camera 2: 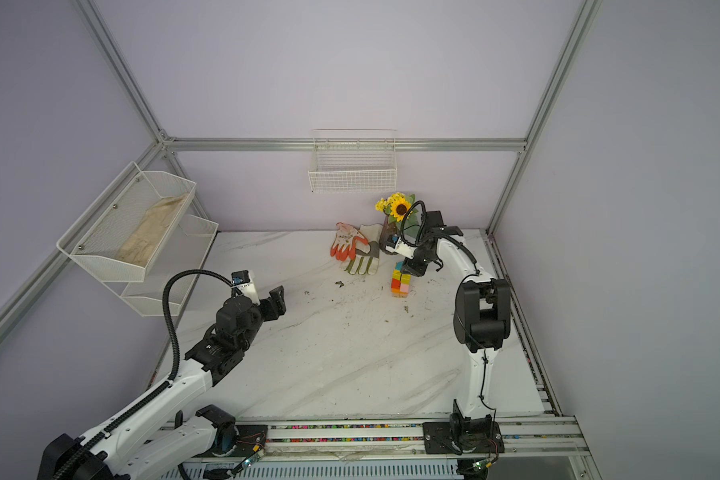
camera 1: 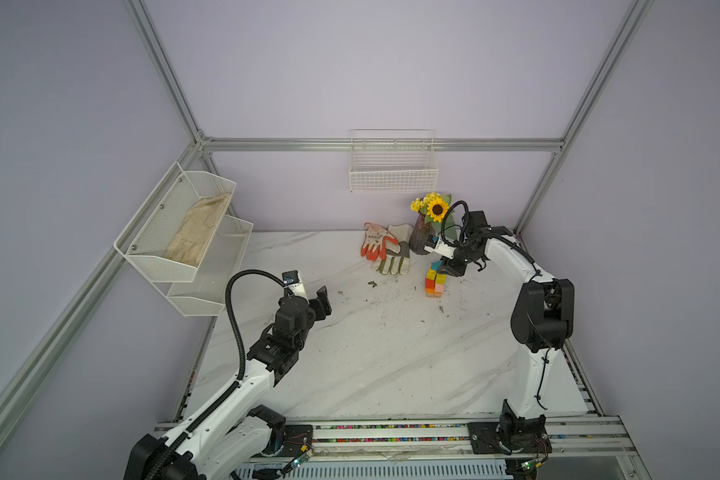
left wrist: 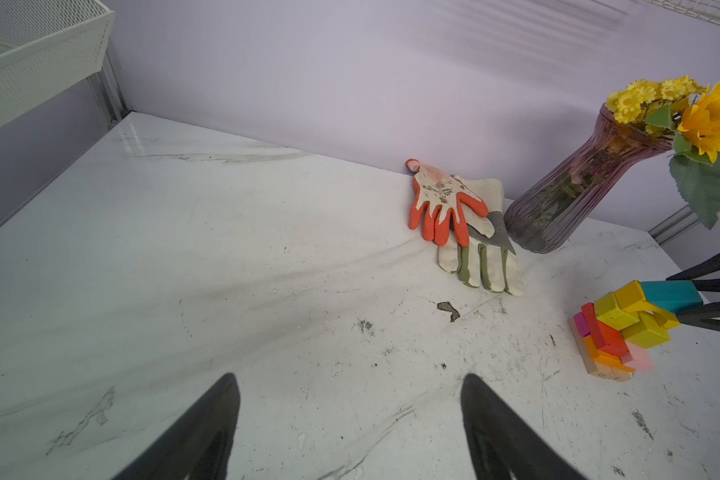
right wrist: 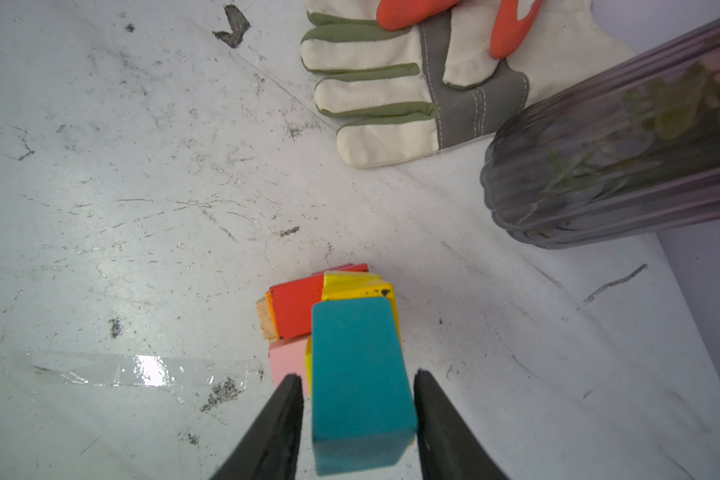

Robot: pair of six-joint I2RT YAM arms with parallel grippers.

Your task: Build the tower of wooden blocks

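The tower (camera 1: 434, 282) (camera 2: 400, 283) stands at the back right of the table, a stack of tan, orange, red, pink and yellow wood blocks (left wrist: 612, 336). A teal block (right wrist: 358, 374) (left wrist: 668, 294) lies on top. My right gripper (right wrist: 358, 374) (camera 1: 446, 268) straddles the teal block. Its jaws are parted, with a visible gap on one side of the block. My left gripper (left wrist: 350, 376) (camera 1: 323, 297) hovers open and empty over the left middle of the table, far from the tower.
A purple vase (camera 1: 421, 237) with a sunflower stands just behind the tower. Two work gloves (camera 1: 385, 249) lie left of the vase. A white wire basket (camera 1: 393, 174) hangs on the back wall, a mesh shelf (camera 1: 184, 232) on the left wall. Dirt specks dot the table.
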